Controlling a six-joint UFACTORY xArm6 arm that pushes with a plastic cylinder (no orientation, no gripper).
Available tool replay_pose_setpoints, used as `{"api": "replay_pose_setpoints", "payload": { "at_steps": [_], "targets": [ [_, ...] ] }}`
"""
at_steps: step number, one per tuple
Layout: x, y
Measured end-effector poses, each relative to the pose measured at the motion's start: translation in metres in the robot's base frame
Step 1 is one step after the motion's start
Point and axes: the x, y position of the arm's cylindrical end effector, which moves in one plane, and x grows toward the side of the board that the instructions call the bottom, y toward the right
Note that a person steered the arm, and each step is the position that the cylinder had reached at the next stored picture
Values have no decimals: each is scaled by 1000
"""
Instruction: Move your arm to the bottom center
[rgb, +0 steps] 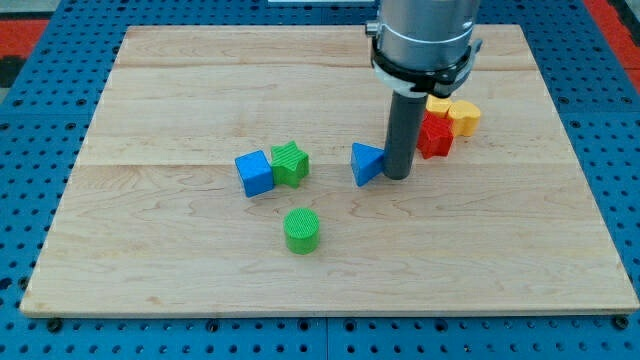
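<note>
My tip (398, 176) rests on the wooden board (180, 250) just right of centre. It stands right next to the blue triangular block (365, 163), on that block's right side. A red block (434, 135) lies just to the tip's upper right, partly hidden by the rod. Two yellow blocks (462, 116) sit behind the red one. A blue cube (254, 172) and a green star-shaped block (290, 163) touch each other left of centre. A green cylinder (302, 230) stands below them.
The board lies on a blue perforated table (30, 150). The arm's grey body (424, 35) hangs over the board's top edge and hides part of the yellow blocks.
</note>
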Motion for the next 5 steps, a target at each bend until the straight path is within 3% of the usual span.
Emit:
{"api": "replay_pose_setpoints", "payload": {
  "at_steps": [1, 2, 3, 4, 5],
  "targets": [
    [2, -33],
    [36, -110],
    [81, -35],
    [144, -53],
    [114, -126]
  ]
}}
